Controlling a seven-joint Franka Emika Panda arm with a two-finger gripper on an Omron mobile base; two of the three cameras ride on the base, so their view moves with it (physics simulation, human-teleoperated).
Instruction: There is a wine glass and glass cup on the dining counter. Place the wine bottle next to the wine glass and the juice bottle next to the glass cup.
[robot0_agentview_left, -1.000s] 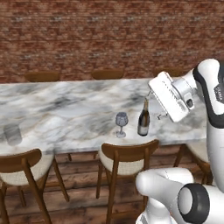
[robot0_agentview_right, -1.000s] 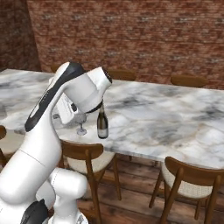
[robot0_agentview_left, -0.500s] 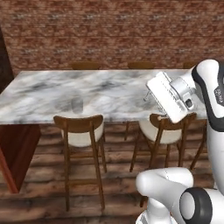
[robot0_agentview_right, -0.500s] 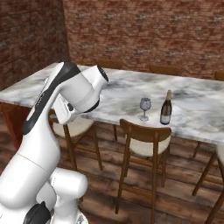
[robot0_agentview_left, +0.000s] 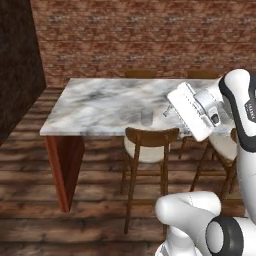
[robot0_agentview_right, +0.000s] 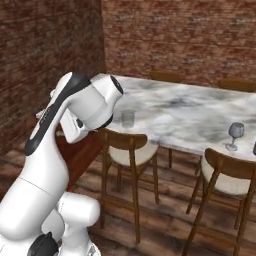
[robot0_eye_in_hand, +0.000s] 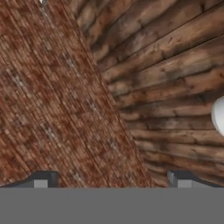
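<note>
The dining counter (robot0_agentview_left: 95, 107) (robot0_agentview_right: 185, 112) stands ahead with a glass cup (robot0_agentview_left: 146, 117) (robot0_agentview_right: 128, 118) near its front edge. Farther right on the counter is the wine glass (robot0_agentview_right: 235, 135). A sliver of the wine bottle (robot0_agentview_right: 254, 147) shows just right of it at the picture's edge. The juice bottle is out of view. My gripper (robot0_agentview_left: 170, 107) (robot0_eye_in_hand: 111, 179) hangs in the air on my side of the counter, to the left of the glass cup. It is open, its fingertips (robot0_eye_in_hand: 41, 179) wide apart with nothing between them, and it faces brick wall and wooden floor.
Wooden chairs (robot0_agentview_left: 147, 147) (robot0_agentview_right: 127, 150) (robot0_agentview_right: 227, 177) stand tucked along the counter's near side, and more stand behind it. A brick wall (robot0_agentview_left: 140, 35) runs behind the counter. A dark brick wall (robot0_agentview_left: 15, 65) (robot0_agentview_right: 45, 55) closes the left side. Wooden floor (robot0_agentview_left: 75, 200) lies in front.
The base has moved, so the whole scene has slid to the right: the glass cup now sits near the middle, the wine glass and wine bottle far right. The arm holds its pose.
</note>
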